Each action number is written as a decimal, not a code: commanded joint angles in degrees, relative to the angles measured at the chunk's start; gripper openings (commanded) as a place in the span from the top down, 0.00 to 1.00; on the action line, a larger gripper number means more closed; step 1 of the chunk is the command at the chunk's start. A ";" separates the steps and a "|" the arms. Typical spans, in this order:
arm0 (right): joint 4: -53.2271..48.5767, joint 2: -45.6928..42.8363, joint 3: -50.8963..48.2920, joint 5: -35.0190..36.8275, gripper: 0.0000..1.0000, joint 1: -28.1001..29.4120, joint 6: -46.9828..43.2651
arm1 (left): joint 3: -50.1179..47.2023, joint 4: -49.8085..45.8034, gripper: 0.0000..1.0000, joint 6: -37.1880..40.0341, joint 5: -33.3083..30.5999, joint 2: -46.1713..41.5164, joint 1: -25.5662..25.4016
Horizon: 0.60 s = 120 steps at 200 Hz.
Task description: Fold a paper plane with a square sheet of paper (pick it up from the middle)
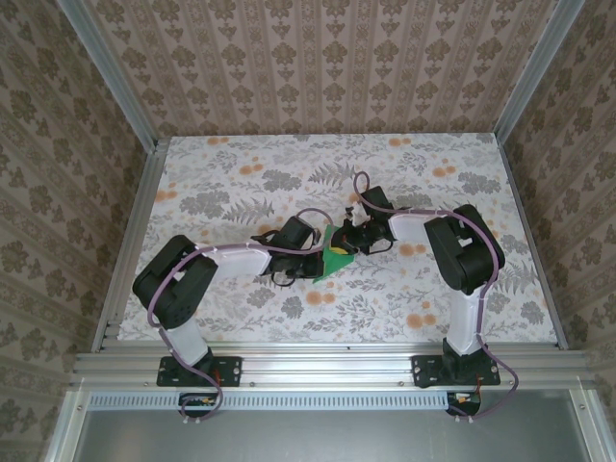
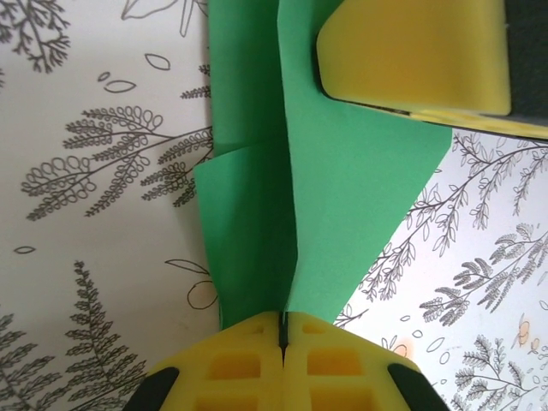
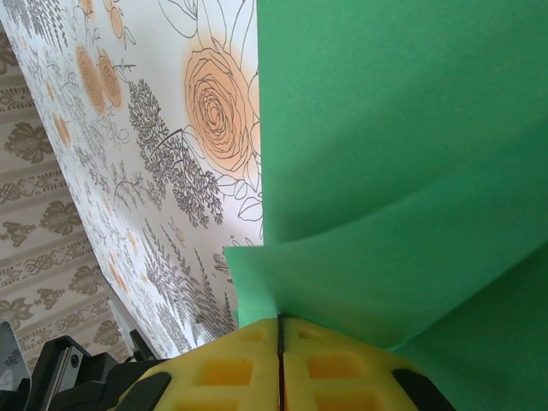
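The bright green paper (image 1: 337, 258) is partly folded and held off the table at its middle, between the two arms. My left gripper (image 2: 282, 321) is shut on the paper's folded crease (image 2: 287, 214), yellow pads pressed together with the green edge between them. My right gripper (image 3: 279, 324) is just opening at a folded flap of the same paper (image 3: 402, 171). In the left wrist view the right gripper's yellow pad (image 2: 411, 51) sits at the paper's far end. In the top view both grippers, left (image 1: 318, 258) and right (image 1: 351, 243), meet at the paper.
The table (image 1: 241, 183) has a floral cloth with grey leaves and orange flowers. Patterned walls and aluminium rails (image 1: 135, 241) close it in on three sides. Cables loop over both arms.
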 commanded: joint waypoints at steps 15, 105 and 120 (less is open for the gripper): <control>-0.59 -3.63 0.06 0.36 0.89 0.11 -0.33 | -1.59 3.53 1.00 -3.11 4.41 0.89 2.14; 5.18 0.90 1.19 -3.17 0.93 2.17 2.82 | -1.95 4.65 1.00 -6.13 7.31 1.82 3.55; 5.08 2.35 1.80 -2.18 0.93 2.05 2.93 | -1.78 4.79 1.00 -6.39 7.39 2.16 3.53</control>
